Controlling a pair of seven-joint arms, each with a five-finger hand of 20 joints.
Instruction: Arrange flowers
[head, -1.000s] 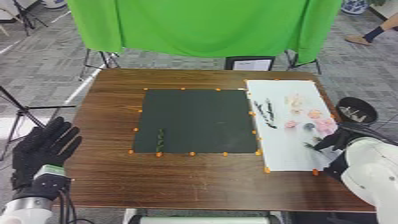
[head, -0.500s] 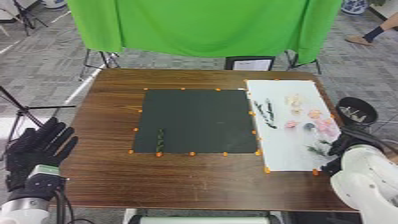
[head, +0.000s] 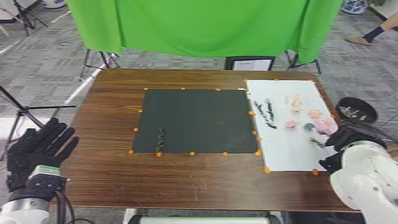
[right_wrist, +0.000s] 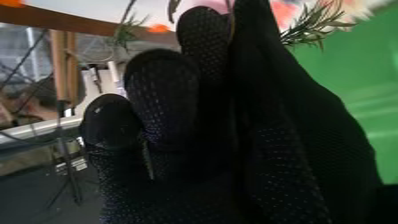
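Left hand (head: 40, 145) at the table's (head: 204, 182) nine o'clock, fingers straight and apart. Right hand (head: 352, 137) holding a green sprig (head: 317, 142), at about four o'clock on the white sheet (head: 289, 159). Likely step: picking greenery. Best to spare the leaves, and lift clear of the pink flower (head: 323, 126) toward the dark mat (head: 197, 120), nine o'clock from there.

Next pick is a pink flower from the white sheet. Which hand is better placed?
Right, I'd judge: the right hand is by the white sheet, close to the pink flowers; the left hand is beyond the table's left edge, across the dark mat.
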